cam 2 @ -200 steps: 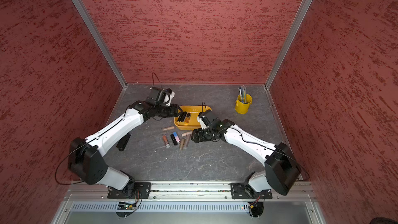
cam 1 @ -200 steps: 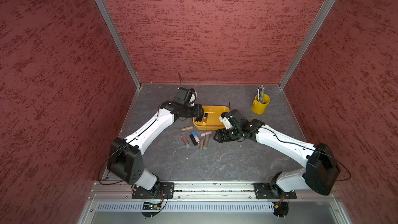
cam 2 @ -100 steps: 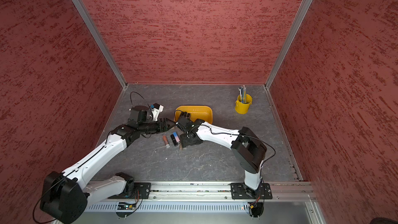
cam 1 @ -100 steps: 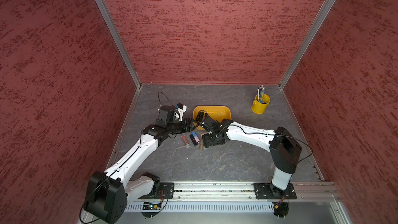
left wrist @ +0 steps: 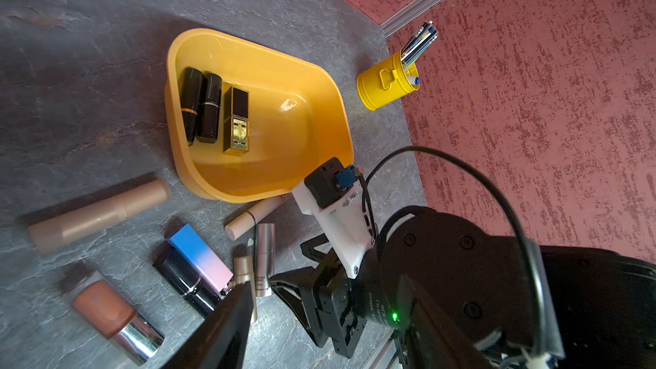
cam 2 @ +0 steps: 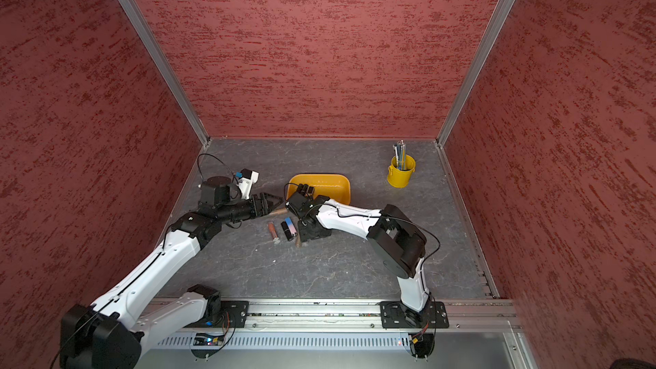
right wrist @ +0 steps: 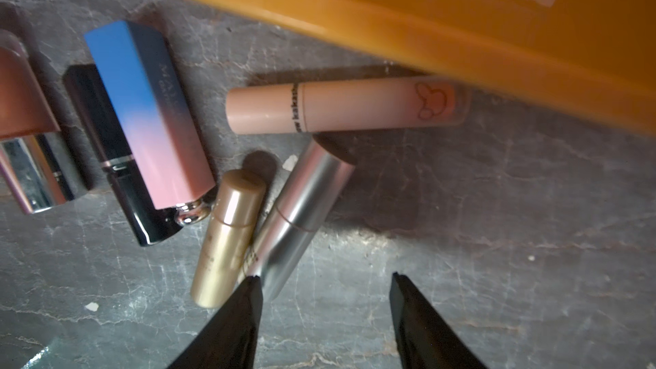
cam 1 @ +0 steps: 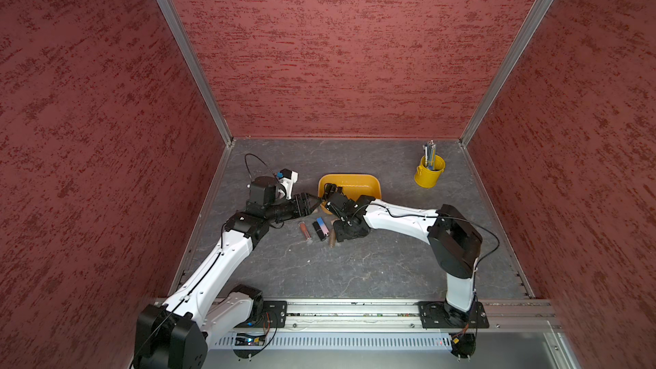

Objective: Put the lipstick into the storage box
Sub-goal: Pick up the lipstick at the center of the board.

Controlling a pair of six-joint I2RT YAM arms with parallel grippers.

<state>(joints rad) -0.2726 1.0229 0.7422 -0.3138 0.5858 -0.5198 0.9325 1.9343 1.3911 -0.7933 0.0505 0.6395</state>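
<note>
In both top views the storage box [cam 1: 358, 181] sits behind loose lipsticks [cam 1: 321, 228] on the table [cam 1: 355, 271]. Your left gripper [cam 2: 275, 203] hangs near them, spread, holding nothing.

In the left wrist view three lipsticks [left wrist: 209, 108] lie in the box.

In the right wrist view your right gripper [right wrist: 324, 278] is spread and empty. The silver lipstick [right wrist: 301, 214] lies by one fingertip [right wrist: 252, 287], pointing away toward the box. I think this arm is nearer, so shift sideways to get around it
</note>
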